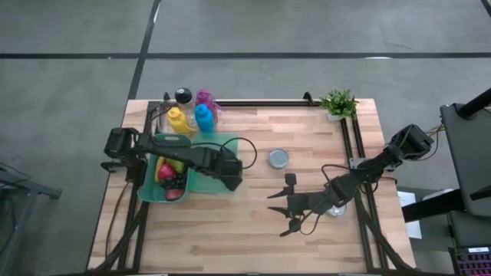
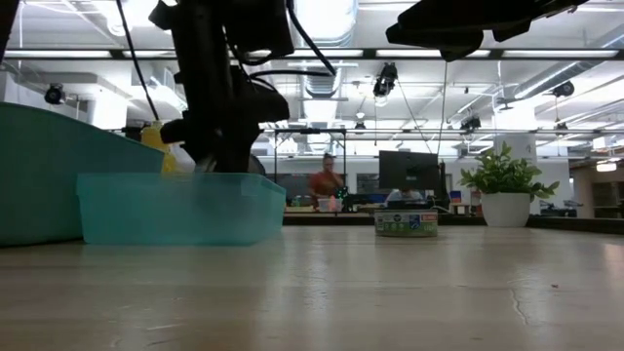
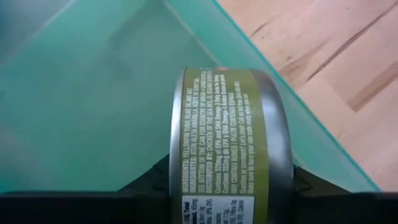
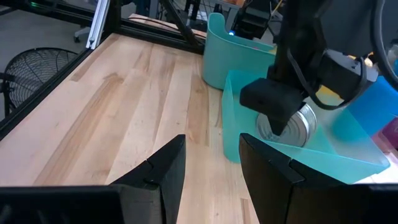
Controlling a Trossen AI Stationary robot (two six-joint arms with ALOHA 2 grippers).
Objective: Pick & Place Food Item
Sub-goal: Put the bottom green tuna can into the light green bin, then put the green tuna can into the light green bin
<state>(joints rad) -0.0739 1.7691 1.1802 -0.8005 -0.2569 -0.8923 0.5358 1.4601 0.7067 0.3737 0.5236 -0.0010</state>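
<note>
One can [image 3: 227, 146] pinched by left claw [image 3: 224, 180] over, seemingly, teal tray [image 3: 93, 93]; right claw [image 4: 208, 165] part open.

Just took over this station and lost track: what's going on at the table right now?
The left gripper is shut on a round tin can with an olive-green label, holding it on edge over the shallow teal tray beside the teal basket of food items. The can has not been let go yet. The right gripper waits above bare tabletop, fingers apart and holding nothing. A second can still sits on the table between the two arms, and a potted plant stands at the far corner.
</note>
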